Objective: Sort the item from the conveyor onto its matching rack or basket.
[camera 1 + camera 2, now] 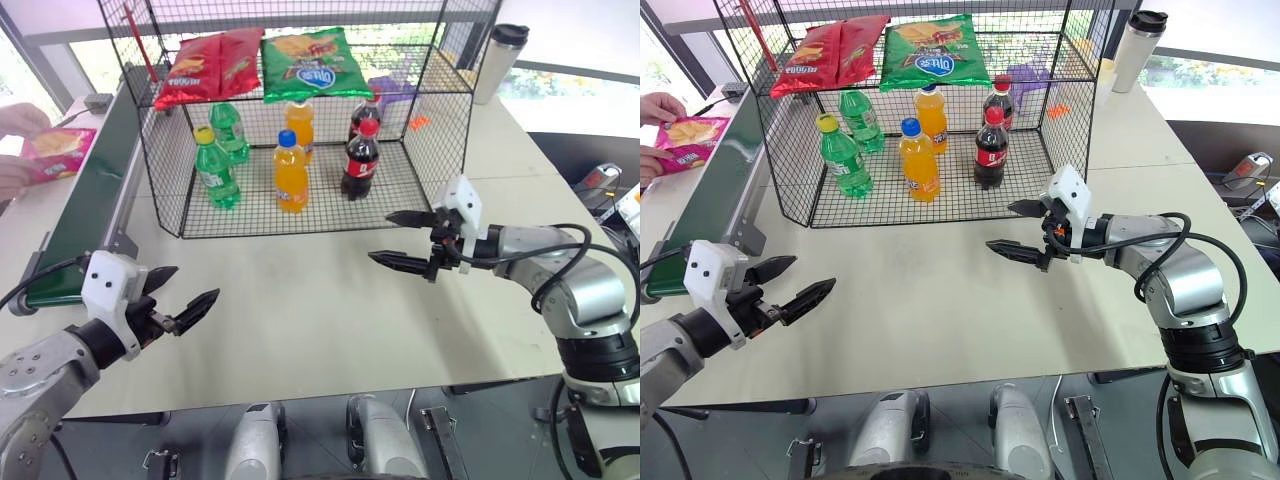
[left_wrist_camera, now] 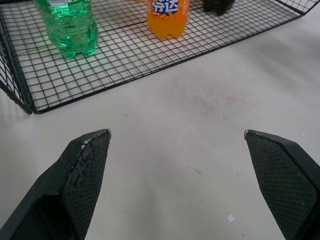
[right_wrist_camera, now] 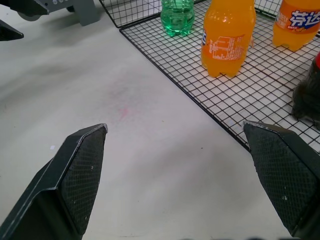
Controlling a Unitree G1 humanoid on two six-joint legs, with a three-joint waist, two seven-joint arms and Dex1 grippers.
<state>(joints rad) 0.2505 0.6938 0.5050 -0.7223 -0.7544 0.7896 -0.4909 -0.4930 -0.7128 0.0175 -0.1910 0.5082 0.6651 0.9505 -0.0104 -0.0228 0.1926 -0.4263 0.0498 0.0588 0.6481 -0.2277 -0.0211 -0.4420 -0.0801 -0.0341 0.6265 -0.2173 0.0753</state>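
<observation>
1. While both arms hover over the white desk (image 1: 320,310), the left hand (image 1: 170,300) sits low at the near-left corner, its two black fingers spread wide with nothing between them, pointing toward the middle of the desk.
2. The right hand (image 1: 405,240) reaches in from the right, fingers likewise spread and empty, pointing left just in front of the rack's (image 1: 160,180) front edge.
3. The pink crisp bag (image 1: 58,152) lies at the far left, beside the green conveyor (image 1: 85,200), held by a person's hands (image 1: 20,120); it is well apart from both robot hands, nearer the left one.
4. The conveyor runs along the rack's left side, its end roller close to the left hand.
5. On the rack's upper tier lie two red bags (image 1: 205,65) and a green bag (image 1: 312,62) with a blue oval logo; the lettering is too small to read.
6. On the floor tier stand two green bottles (image 1: 215,165), two orange bottles (image 1: 290,172) and two dark cola bottles (image 1: 360,158) with red labels; the orange label in the left wrist view shows white Chinese characters.
7. A steel tumbler (image 1: 497,60) stands behind the rack on the right.
</observation>
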